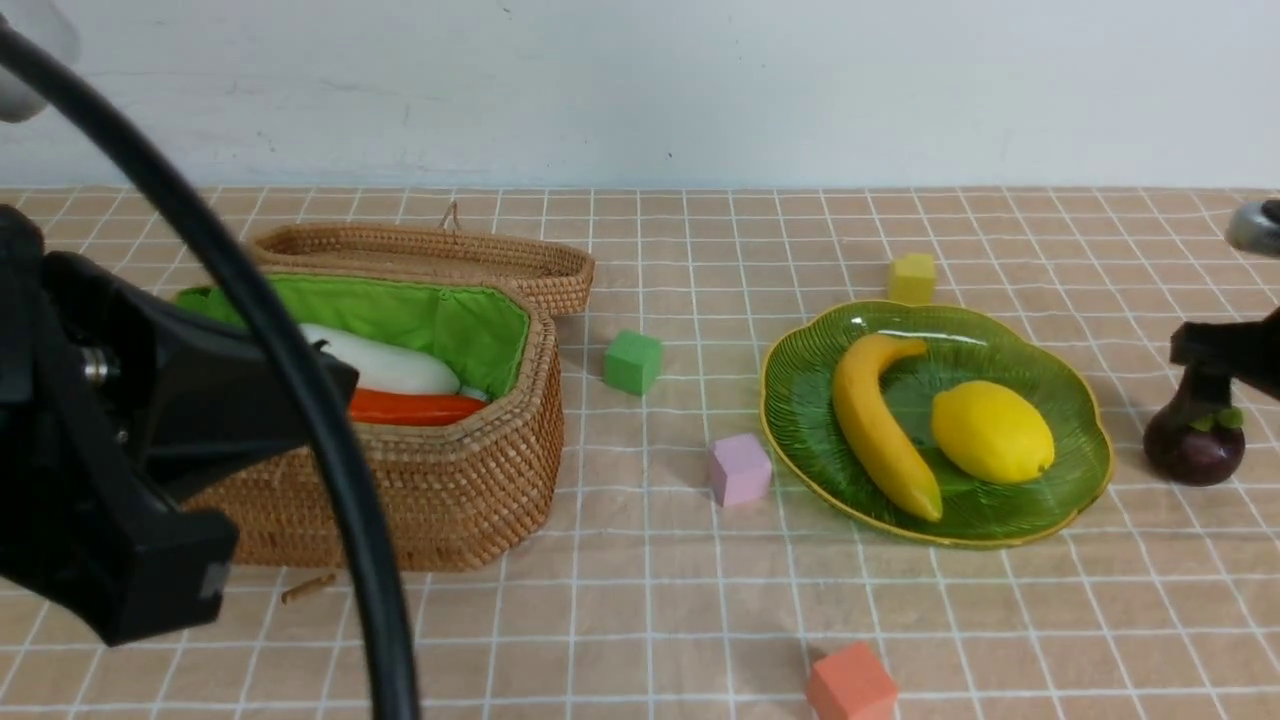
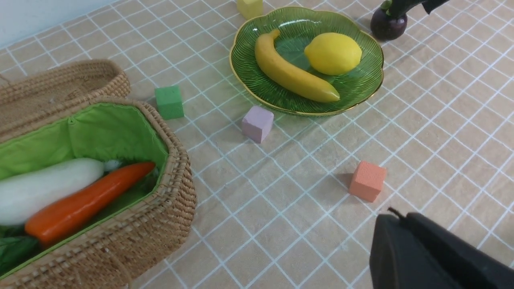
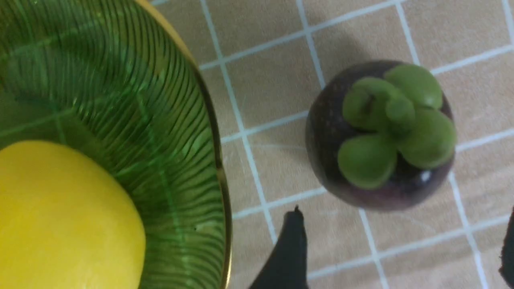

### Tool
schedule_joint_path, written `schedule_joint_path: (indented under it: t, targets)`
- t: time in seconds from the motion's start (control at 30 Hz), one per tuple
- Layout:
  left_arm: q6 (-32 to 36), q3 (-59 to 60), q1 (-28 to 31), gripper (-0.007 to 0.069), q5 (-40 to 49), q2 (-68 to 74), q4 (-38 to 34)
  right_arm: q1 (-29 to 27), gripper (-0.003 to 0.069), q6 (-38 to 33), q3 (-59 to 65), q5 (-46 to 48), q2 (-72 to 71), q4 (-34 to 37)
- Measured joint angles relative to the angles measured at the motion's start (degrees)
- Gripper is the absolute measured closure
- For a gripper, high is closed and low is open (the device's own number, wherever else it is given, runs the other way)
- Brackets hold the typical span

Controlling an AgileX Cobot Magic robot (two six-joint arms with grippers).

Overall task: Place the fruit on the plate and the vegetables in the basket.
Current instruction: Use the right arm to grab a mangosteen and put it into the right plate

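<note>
The plate [image 1: 800, 400] is a translucent green dish, ribbed like a leaf, with a scalloped edge and a thin yellow rim. On it lie the long curved yellow banana [image 1: 880, 430] and, at its 3 o'clock, the oval yellow lemon [image 1: 992, 432] with a small nub at one end; the two lie just beside each other.

The mangosteen [image 1: 1195, 450] stands upright on the bench [image 1: 640, 600] at 3 o'clock of the plate, near its rim but apart from it. It is round, glossy and dark purple, with a lobed green cap.

The right hand [image 1: 1215, 365] hangs directly over the mangosteen. In the right wrist view its fingertips [image 3: 295, 241] are spread wide and hold nothing; the fruit sits clear of both.

At 9 o'clock of the plate stands the basket [image 1: 470, 480], brown wicker lined in bright green cloth. In it a smooth white radish [image 1: 390, 365] and a glossy orange carrot [image 1: 415, 407] lie side by side, touching. The shallow wicker lid [image 1: 430, 250] rests at the basket's 12 o'clock.

Around the plate sit a yellow cube [image 1: 912, 278] at 12 o'clock, a pink cube [image 1: 740, 470] at 8, a green cube [image 1: 632, 362] at 9 and an orange cube [image 1: 850, 685] at 6.

Only a black part of the left hand [image 2: 425, 253] shows, but its jaws are shut on nothing. A black cable [image 1: 300, 400] crosses in front of the basket.
</note>
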Motion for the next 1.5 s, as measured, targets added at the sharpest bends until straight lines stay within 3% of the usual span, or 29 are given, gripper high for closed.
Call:
schedule_joint_path:
  t: [0.17, 0.47, 0.8, 0.97, 1.07, 1.2, 1.37, 1.5]
  targets:
    - [0.0, 0.0, 0.0, 0.0613, 0.1, 0.4, 0.0, 0.0, 0.0004, 0.2, 0.0, -7.0, 5.2, 0.0]
    - [0.0, 0.0, 0.0, 0.0608, 0.1, 0.4, -0.7, 0.0, 0.0088, 0.1, -0.3, -10.6, 9.6, -1.3]
    - [0.0, 0.0, 0.0, 0.0607, 0.9, 0.4, -0.8, 0.0, 0.0088, 0.1, -0.4, -9.4, 7.6, -1.7]
    - [0.2, 0.0, 0.0, 0.0606, 1.1, 0.4, -0.8, 0.6, 0.0088, 0.0, -0.4, -3.0, 2.6, -0.8]
    - [0.2, 0.0, 0.0, 0.0603, 1.0, 0.4, -0.8, 3.1, 0.0088, -2.0, -0.3, 0.0, 0.0, 2.5]
    - [0.2, 0.0, 0.0, 0.0603, 0.8, 0.4, -0.7, 10.6, 0.0088, -7.0, -0.3, 0.1, -1.7, 8.8]
    - [0.9, 0.0, 0.0, 0.0601, 0.5, 0.4, -0.4, 17.0, 0.0088, -10.1, -0.3, -4.1, -0.8, 10.4]
    - [1.3, 0.0, 0.0, 0.0601, 0.9, 0.4, -0.4, 19.0, 0.0065, -10.3, -0.3, -7.4, 0.0, 10.4]
